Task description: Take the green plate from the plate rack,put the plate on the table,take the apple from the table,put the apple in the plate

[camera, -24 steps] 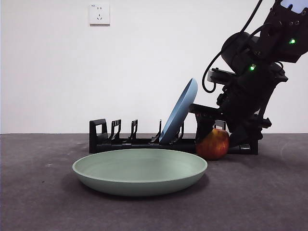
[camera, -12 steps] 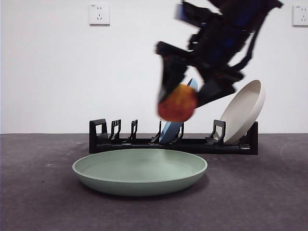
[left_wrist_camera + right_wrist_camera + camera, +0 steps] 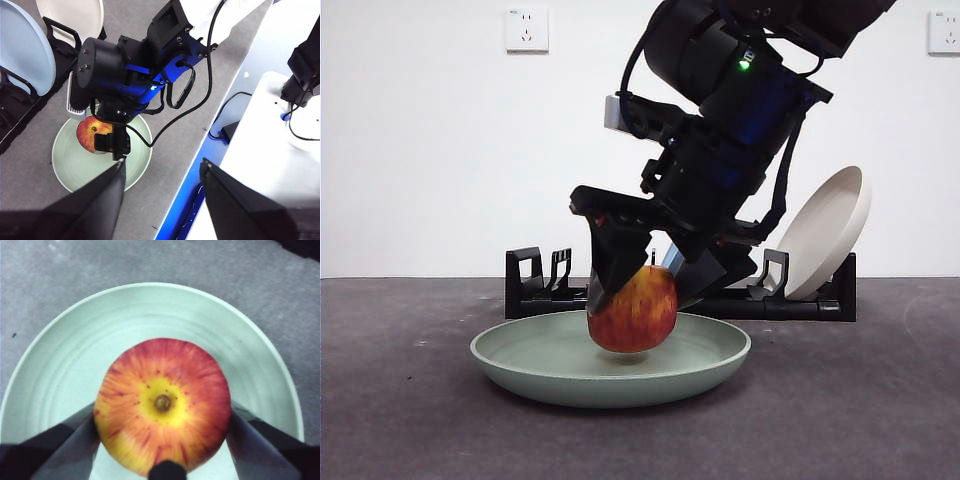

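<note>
Apple (image 3: 633, 310), firm, smooth and round, sits at frame centre clamped at its widest sides by your right gripper (image 3: 645, 292) over the green plate (image 3: 520, 362).

The right pincer (image 3: 642, 285), closed on the apple (image 3: 633, 308), fills the space over the middle of the green plate (image 3: 520, 355), so nothing else can come down there. Behind the plate, the plate rack (image 3: 535, 280) bars the far side, with a beige plate (image 3: 825, 232) leaning at one end and a blue plate (image 3: 22, 47) standing in a slot further along. The table (image 3: 400, 420) in front of the plate and to both sides is open. The left pincer (image 3: 162, 172) hangs high, jaws apart, well away from the plate
</note>
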`<control>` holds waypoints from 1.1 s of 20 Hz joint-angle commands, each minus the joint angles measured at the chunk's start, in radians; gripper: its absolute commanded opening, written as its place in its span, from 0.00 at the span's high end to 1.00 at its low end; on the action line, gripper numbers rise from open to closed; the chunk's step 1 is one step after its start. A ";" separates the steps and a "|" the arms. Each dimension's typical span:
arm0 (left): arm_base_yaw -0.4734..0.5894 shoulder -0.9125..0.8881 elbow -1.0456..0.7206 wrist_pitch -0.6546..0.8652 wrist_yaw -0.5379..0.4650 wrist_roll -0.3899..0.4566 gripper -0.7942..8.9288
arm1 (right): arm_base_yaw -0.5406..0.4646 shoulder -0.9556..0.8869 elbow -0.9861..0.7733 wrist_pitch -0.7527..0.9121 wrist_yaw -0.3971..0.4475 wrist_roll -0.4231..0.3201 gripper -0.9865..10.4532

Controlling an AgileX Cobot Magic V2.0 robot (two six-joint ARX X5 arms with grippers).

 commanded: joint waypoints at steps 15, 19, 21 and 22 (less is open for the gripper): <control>-0.002 -0.001 0.001 -0.003 0.002 -0.007 0.66 | 0.013 -0.009 0.001 -0.054 -0.001 -0.020 0.36; -0.002 -0.001 0.001 -0.003 0.002 -0.007 0.66 | 0.013 -0.119 0.001 -0.073 -0.001 -0.020 0.36; -0.002 -0.001 0.001 -0.003 0.001 -0.007 0.66 | 0.013 -0.193 0.001 -0.126 -0.001 -0.020 0.36; -0.002 -0.001 0.001 -0.003 0.002 -0.007 0.66 | 0.013 -0.239 0.001 -0.171 -0.002 -0.020 0.36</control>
